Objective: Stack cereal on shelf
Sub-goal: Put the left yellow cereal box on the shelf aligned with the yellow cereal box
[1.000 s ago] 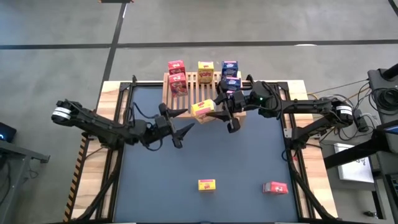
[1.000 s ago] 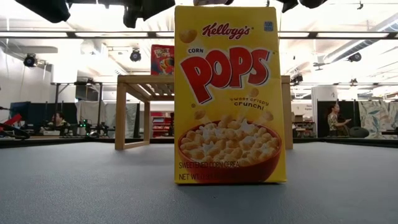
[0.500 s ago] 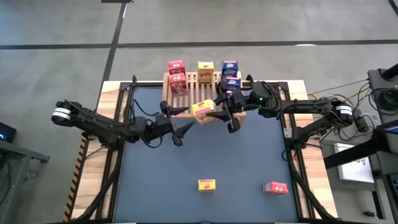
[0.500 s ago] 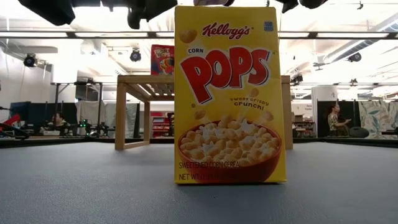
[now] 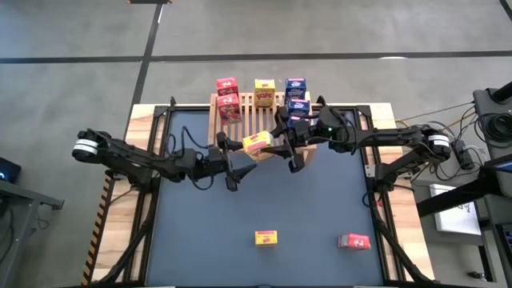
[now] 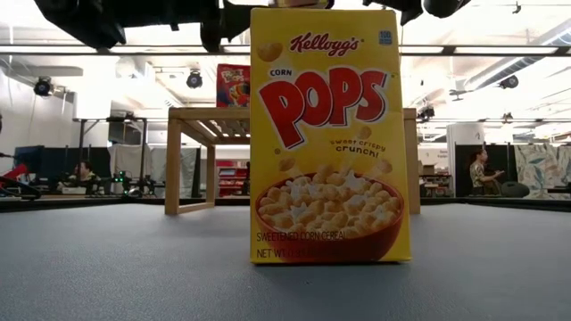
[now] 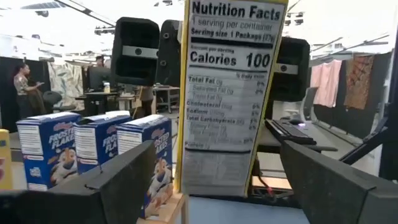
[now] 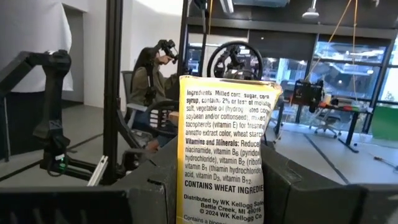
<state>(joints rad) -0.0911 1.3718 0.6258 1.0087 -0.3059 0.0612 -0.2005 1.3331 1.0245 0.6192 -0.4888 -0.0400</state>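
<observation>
One yellow cereal box (image 5: 256,143) is held by the right gripper (image 5: 282,144); the wide-open left gripper (image 5: 226,159) must close on it for handover toward the shelf (image 5: 250,114).

Yellow cereal box (image 6: 329,135) standing on the table, seen in the low view: "Kellogg's", "CORN POPS", "sweet crispy crunch!", and along its base "SWEETENED CORN CEREAL" with a partly readable "NET WT" line.

Side panel of the held yellow box (image 7: 229,93), left wrist view: "Nutrition Facts", "1 serving per container", "Serving size 1 Package", "Calories 100"; finer lines are illegible.

Three blue boxes (image 7: 93,158) on the shelf: "FROSTED FLAKES".

Opposite side panel (image 8: 222,149), right wrist view: "Ingredients: Milled corn, sugar, corn syrup…", "CONTAINS WHEAT INGREDIENTS", "Distributed by WK Kellogg Sales", "Battle Creek, MI", "© 2024 WK Kellogg Co".
</observation>
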